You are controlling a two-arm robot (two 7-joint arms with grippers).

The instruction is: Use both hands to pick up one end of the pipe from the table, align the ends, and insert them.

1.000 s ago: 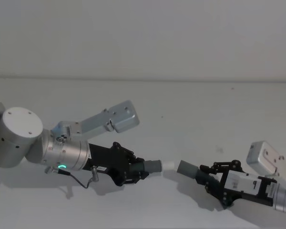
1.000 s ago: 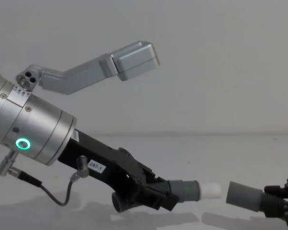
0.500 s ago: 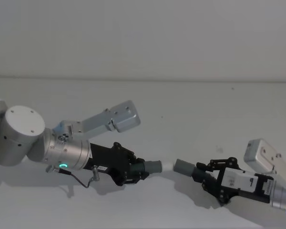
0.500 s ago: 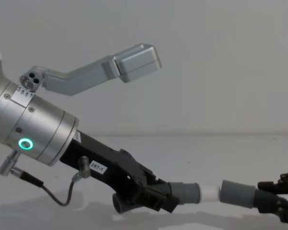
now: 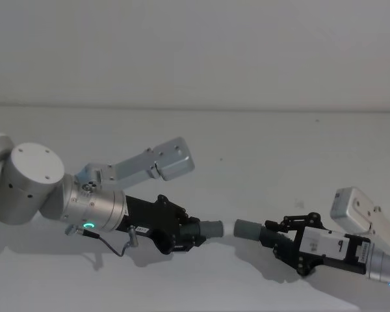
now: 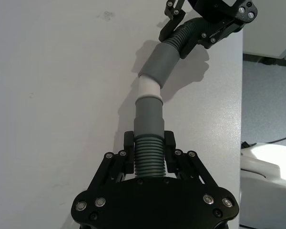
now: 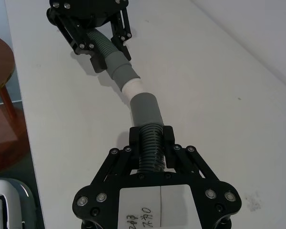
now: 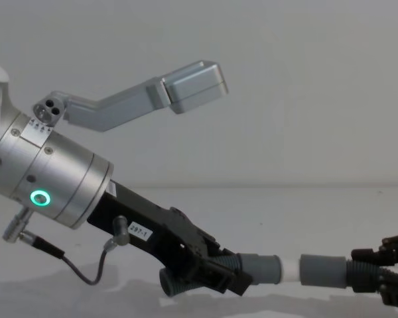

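While the head view has both pipe pieces held above the table (image 5: 260, 143), the left gripper (image 5: 194, 232) clamps the plug piece (image 5: 211, 229) and the right gripper (image 5: 277, 235) clamps the socket piece (image 5: 246, 229). Seen from the left wrist, the white tip (image 6: 148, 88) meets the socket's mouth at an angle. From the chest, a short band of white shows between the two.

Both pipe pieces are dark grey with ribbed sections — the left piece (image 6: 148, 138) ends in a white tip (image 6: 148, 88), the right piece (image 7: 147, 124) in a plain smooth grey socket (image 7: 146, 109). The left hand (image 5: 182, 232) and right hand (image 5: 287, 242) are black, the left wrist (image 8: 50, 179) silver with a green light ring. The counter (image 5: 260, 149) is plain white.
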